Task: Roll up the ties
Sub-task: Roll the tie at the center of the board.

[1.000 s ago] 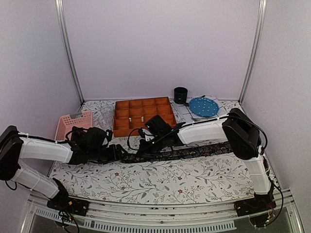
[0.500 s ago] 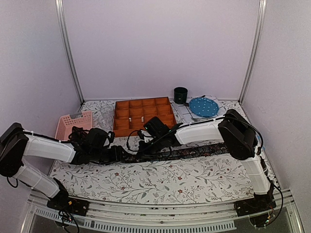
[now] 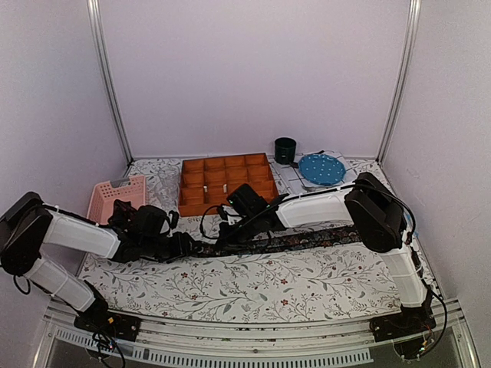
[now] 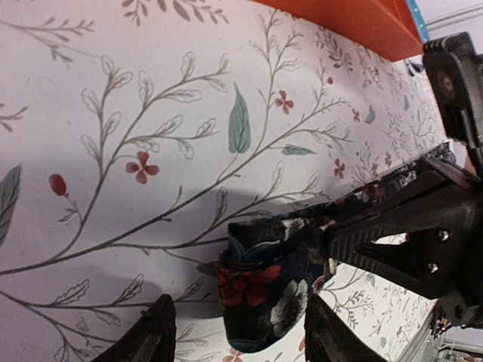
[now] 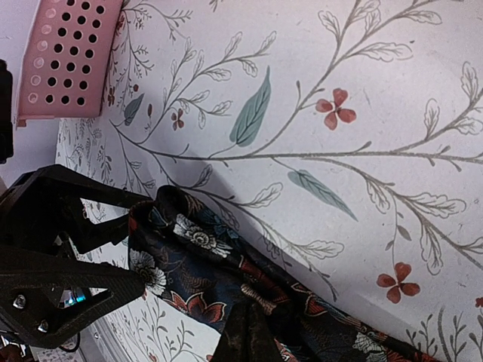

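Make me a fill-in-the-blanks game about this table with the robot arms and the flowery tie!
1. The long dark floral necktie lies in front of the ___ compartment tray.
2. The perforated plastic basket on the left is ___.
3. The necktie's folded end sits ___ the two fingers of the left gripper.
4. The round dotted plate beside the dark cup is ___.
Missing words: orange; pink; between; blue.
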`<state>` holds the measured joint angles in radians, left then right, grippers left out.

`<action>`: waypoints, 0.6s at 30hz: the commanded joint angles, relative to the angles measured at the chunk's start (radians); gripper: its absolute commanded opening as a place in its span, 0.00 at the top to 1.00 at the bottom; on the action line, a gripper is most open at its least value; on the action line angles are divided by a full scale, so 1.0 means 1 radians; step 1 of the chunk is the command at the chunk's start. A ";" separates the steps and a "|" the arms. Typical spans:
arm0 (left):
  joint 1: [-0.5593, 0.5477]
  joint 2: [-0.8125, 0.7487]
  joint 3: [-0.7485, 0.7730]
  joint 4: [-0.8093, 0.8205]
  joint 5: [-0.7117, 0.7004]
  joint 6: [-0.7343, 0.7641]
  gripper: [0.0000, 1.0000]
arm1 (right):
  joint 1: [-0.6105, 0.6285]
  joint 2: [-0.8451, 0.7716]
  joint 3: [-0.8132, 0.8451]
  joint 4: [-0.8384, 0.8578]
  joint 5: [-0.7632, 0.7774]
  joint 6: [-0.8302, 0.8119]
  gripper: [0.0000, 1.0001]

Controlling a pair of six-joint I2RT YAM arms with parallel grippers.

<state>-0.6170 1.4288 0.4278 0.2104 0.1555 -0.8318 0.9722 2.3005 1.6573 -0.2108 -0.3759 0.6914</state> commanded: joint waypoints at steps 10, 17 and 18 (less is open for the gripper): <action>0.044 0.085 -0.022 0.167 0.147 -0.029 0.73 | -0.015 0.090 -0.023 -0.013 0.025 -0.004 1.00; 0.048 0.090 -0.032 0.196 0.166 -0.038 0.99 | -0.016 0.070 -0.030 -0.007 0.016 0.000 1.00; 0.048 0.087 -0.030 0.189 0.162 -0.038 1.00 | -0.016 0.060 -0.030 -0.004 0.006 0.004 1.00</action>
<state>-0.5804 1.5085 0.4080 0.3729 0.2989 -0.8684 0.9672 2.3016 1.6485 -0.1963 -0.3759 0.6918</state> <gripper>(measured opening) 0.024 0.002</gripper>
